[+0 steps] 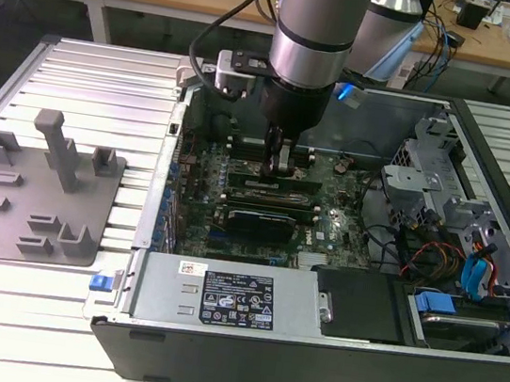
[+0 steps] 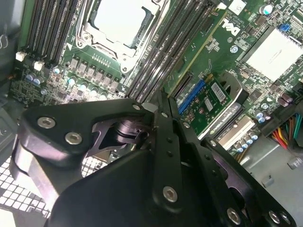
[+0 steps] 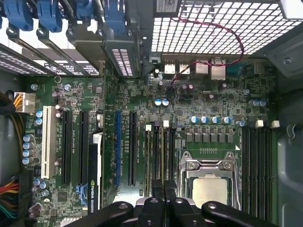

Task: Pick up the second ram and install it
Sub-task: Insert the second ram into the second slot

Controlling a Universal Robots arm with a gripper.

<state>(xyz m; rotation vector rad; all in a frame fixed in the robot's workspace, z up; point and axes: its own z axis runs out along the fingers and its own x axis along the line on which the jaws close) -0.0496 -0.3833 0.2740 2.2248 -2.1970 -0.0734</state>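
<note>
In the exterior view, the thick silver-and-black arm (image 1: pixel 320 29) comes down from the upper middle of the frame into an open computer case (image 1: pixel 307 360). The case lies on a ribbed metal table (image 1: pixel 100 74). The gripper (image 1: pixel 278 161) reaches down to the green motherboard (image 1: pixel 335 226), its tips among the long black slot rails (image 1: pixel 270 186). At the exterior view's left lies a matte grey plastic fixture plate (image 1: pixel 5 213) with blocky upright posts. A boxy grey power supply (image 1: pixel 221 296) runs along the case's near wall.

In the first wrist view, the black metal fingers (image 3: pixel 152 201) are drawn shut with no gap between them. The second ram (image 3: pixel 163 151) shows edge-on as a thin greenish strip lying in a rail beside the square, steel-framed processor socket (image 3: pixel 208 182). Its long axis runs straight away from the gripper (image 3: pixel 163 189) toward the perforated back grille (image 3: pixel 213 28), and its near end passes beneath the closed fingers.

In the second wrist view, the gripper's (image 2: pixel 163 98) flat, bolted linkage plates taper to a closed point — the jaws meet. Glossy black rails (image 2: pixel 184 42) stretch ahead of that point past the socket (image 2: pixel 120 23).
</note>
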